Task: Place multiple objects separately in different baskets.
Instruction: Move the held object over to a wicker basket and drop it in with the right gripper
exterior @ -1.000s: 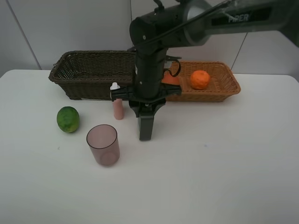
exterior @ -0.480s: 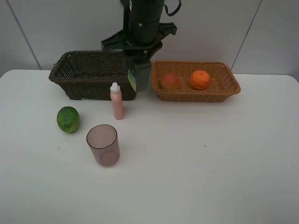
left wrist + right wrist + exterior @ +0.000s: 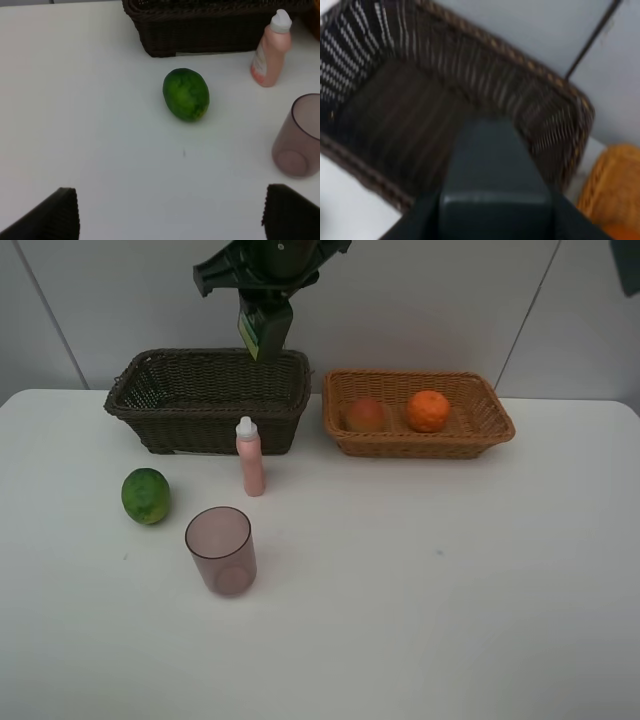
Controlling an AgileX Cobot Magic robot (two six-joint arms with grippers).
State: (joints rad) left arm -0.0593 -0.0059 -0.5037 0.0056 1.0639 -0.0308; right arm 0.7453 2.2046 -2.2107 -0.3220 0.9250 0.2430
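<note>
Label [image 3: 245, 332] on right gripper's [image 3: 263, 312] dark bottle [image 3: 271, 338] is unreadable.

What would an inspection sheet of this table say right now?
Surface: white table, no spills seen.
Job's things: round orange and red-orange peach-like fruit in light tan wicker basket; green round fruit, pink white-capped bottle, translucent mauve cup on table.
Clutter: nothing seen.
Grippers: left gripper open; right gripper shut on dark rectangular bottle above dark brown wicker basket.
Cables: nothing seen.
Surroundings: pale wall panels.
</note>
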